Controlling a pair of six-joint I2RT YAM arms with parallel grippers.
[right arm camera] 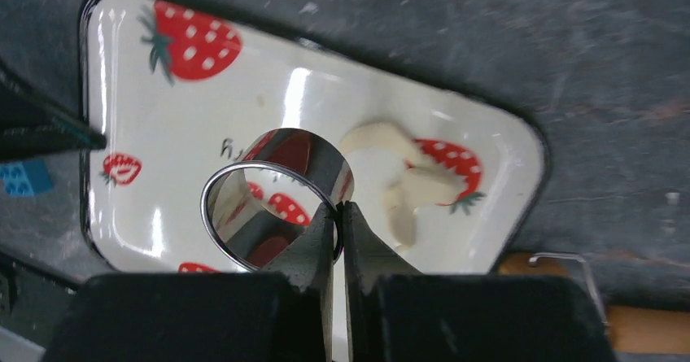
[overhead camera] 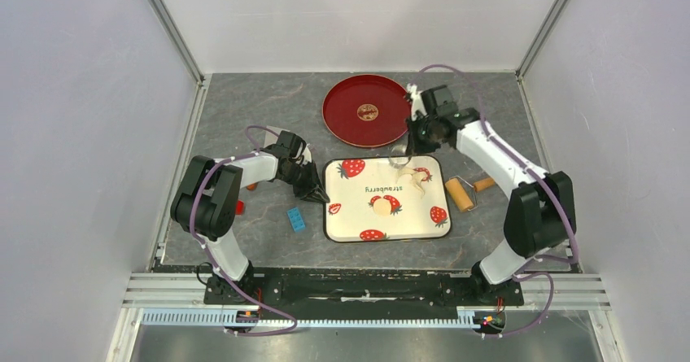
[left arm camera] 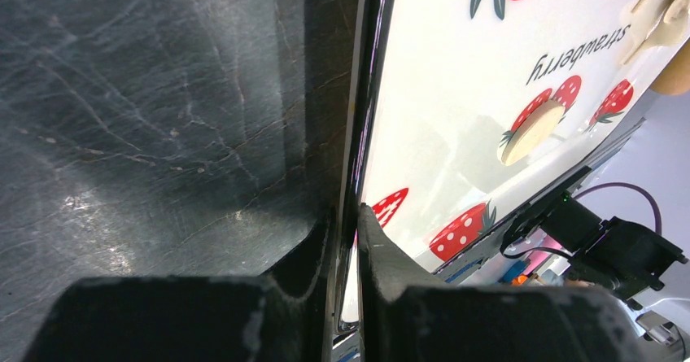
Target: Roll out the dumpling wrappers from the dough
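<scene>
"Where's the dumpling wrapper point(overhead camera: 381, 206) from here?"

"On the strawberry tray point(overhead camera: 407, 220), a little near of its middle: 1 pale round disc, lying flat on a printed berry."

"And the cutter?"

"The right gripper point(right arm camera: 338, 215) has its 2 fingers pinched on the wall of the metal ring point(right arm camera: 303, 152), over the tray's far edge. The ring doesn't touch the tray. From the ring, the disc lies toward the arm bases and slightly left. It doesn't show in that wrist's camera."

"So the right arm is the nearer 1?"

"I'd say so, and the left gripper point(left arm camera: 348, 224) is taken anyway, pressed shut on the tray's left rim. The dough scraps point(overhead camera: 421, 176) sit just beside the ring on its right, apart from the disc. The rolling pin point(overhead camera: 461, 194) lies off the tray's right edge, on the right arm's side too."
</scene>
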